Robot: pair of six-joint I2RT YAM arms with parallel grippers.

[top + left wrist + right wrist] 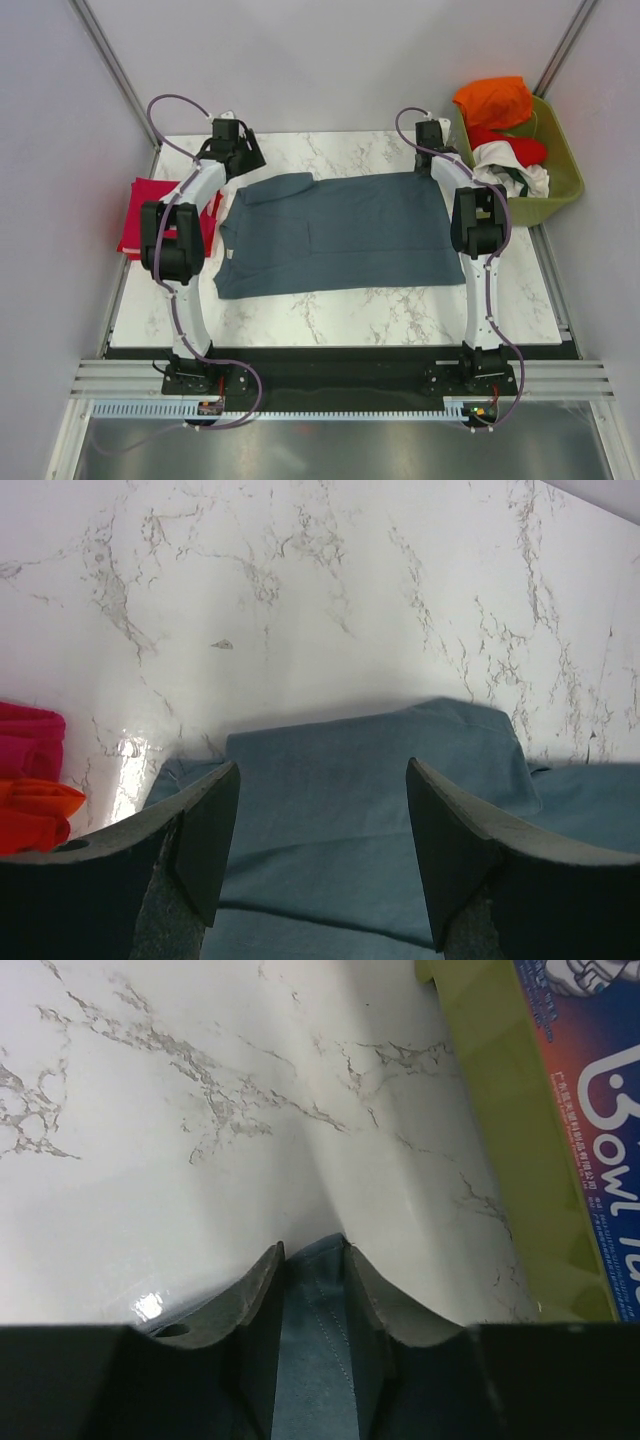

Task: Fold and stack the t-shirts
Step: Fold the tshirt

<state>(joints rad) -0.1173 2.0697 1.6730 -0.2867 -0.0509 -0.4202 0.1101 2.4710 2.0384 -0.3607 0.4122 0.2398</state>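
Observation:
A slate blue-grey t-shirt (335,235) lies spread flat across the marble table (330,310). My left gripper (248,165) is at its far left corner. In the left wrist view the gripper (322,765) is open and empty, just above the shirt's folded-in sleeve (370,780). My right gripper (436,168) is at the far right corner. In the right wrist view it (312,1245) is shut on the shirt's stitched hem (315,1340). A crimson red t-shirt (150,215), folded to a rectangle, lies at the table's left edge.
An olive-green basket (560,165) stands at the far right, holding orange (495,100), red (520,148) and white (510,172) shirts. Its wall (500,1110) is close on the right of my right gripper. Red and orange fabric (30,780) shows left of my left gripper.

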